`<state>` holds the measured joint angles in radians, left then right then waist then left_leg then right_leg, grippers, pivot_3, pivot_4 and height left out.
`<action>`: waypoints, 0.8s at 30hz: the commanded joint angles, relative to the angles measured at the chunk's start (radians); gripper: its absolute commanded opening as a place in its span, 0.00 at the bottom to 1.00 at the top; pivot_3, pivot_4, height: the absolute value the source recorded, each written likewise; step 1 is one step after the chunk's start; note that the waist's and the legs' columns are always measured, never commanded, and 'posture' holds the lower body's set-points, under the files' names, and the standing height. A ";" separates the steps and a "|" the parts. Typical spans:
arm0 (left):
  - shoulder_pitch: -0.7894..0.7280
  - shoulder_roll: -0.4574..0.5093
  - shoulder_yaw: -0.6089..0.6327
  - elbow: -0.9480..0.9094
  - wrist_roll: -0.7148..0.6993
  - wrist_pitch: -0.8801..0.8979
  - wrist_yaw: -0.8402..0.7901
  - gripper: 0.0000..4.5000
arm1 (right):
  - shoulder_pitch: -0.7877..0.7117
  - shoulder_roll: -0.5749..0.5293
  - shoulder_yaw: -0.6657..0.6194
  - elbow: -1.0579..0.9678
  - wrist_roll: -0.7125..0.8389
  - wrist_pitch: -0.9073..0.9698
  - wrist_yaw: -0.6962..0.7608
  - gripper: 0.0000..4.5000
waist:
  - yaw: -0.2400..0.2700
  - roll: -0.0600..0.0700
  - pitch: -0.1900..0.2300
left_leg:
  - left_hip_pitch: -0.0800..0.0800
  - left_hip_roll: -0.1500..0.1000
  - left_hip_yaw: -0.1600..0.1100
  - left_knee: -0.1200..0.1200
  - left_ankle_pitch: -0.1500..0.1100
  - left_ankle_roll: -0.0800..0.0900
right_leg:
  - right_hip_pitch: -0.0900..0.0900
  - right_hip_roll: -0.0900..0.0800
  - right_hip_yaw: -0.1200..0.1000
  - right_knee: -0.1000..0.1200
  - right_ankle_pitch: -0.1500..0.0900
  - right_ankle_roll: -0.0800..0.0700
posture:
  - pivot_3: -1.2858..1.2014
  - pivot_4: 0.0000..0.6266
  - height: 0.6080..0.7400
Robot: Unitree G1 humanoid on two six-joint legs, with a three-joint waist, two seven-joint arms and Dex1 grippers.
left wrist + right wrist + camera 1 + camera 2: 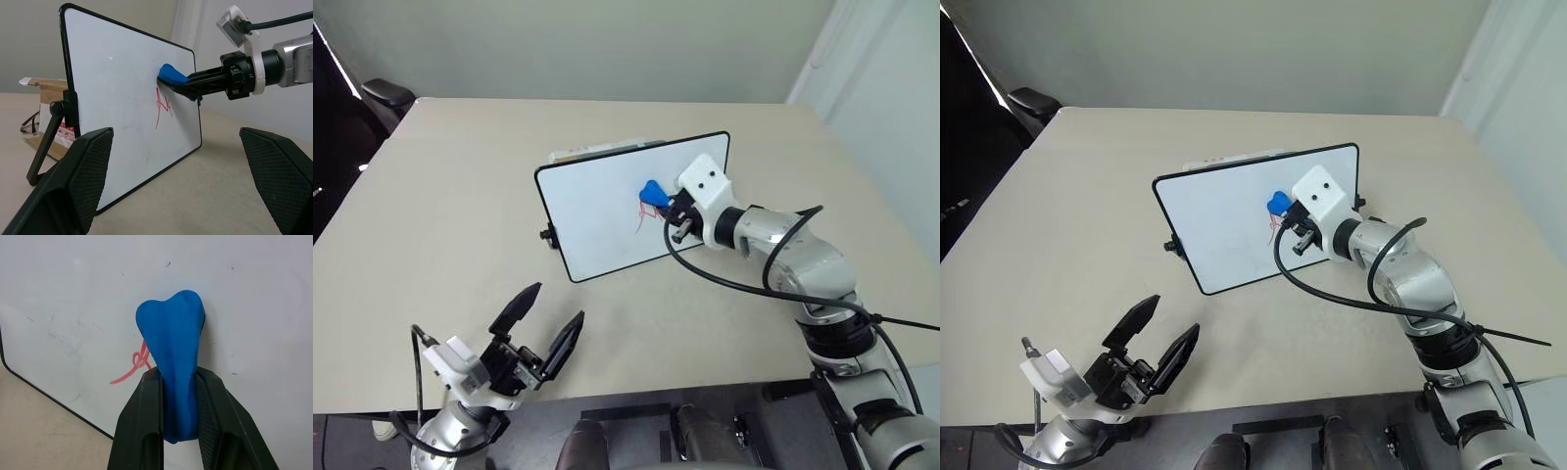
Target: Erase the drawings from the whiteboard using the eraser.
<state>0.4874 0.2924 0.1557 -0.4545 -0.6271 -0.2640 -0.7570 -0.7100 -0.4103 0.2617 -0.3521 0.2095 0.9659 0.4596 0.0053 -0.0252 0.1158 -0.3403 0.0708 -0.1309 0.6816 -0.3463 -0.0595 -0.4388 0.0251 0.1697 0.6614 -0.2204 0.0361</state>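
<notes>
Right end effector point(178, 426) pinches the rounded blue eraser point(171, 347) against the smooth whiteboard point(597, 206). Looping red drawings point(163, 105) sit just below it. Left end effector point(546, 328) hangs spread over the matte table point(460, 196)

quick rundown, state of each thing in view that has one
whiteboard: propped upright on its stand, tilted back
drawings: red scribble, not erased
eraser: clamped in the right gripper, tip against the board just above the scribble
right gripper: shut on the eraser
left gripper: open, empty, over the table's near edge

Whiteboard point(597, 211) propped upright on table; blue eraser point(652, 194) pressed against it, just above red drawings point(163, 105).
</notes>
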 commanded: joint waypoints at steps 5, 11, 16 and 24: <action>0.013 -0.001 0.009 -0.046 -0.011 -0.012 -0.004 1.00 | 0.101 -0.002 0.016 0.100 -0.044 -0.064 -0.013 0.11 | 0.001 0.000 0.000 | 0.001 0.000 0.000 0.001 0.001 -0.001 | 0.001 0.000 0.000 0.000 0.000 0.000 | 0.52 0.24 1.00; 0.015 0.001 0.016 -0.046 -0.017 -0.010 -0.003 1.00 | 0.128 0.007 0.006 0.104 -0.051 -0.066 -0.016 0.11 | -0.001 0.000 0.000 | 0.001 0.000 0.000 0.000 0.001 -0.002 | 0.000 0.000 0.000 0.001 0.002 0.001 | 0.52 0.24 1.00; 0.019 0.002 0.019 -0.046 -0.020 -0.011 -0.007 1.00 | 0.093 0.013 -0.009 0.063 -0.040 -0.055 -0.010 0.11 | -0.001 0.000 0.000 | 0.000 0.000 0.000 0.000 0.001 -0.002 | 0.000 0.000 0.000 0.000 0.001 0.001 | 0.52 0.24 1.00; 0.022 0.001 0.015 -0.047 -0.016 -0.014 -0.010 1.00 | -0.004 0.038 -0.043 0.031 -0.034 -0.028 -0.021 0.11 | -0.005 0.000 0.000 | 0.000 0.000 0.000 0.000 0.001 -0.002 | -0.001 0.000 0.000 0.001 0.002 0.001 | 0.52 0.24 1.00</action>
<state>0.5044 0.2935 0.1601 -0.4618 -0.6355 -0.2642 -0.7617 -0.6810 -0.3724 0.2573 -0.2790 0.1730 0.9455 0.4509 0.0008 -0.0252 0.1159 -0.3405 0.0707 -0.1309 0.6818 -0.3449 -0.0618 -0.4395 0.0252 0.1697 0.6619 -0.2189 0.0367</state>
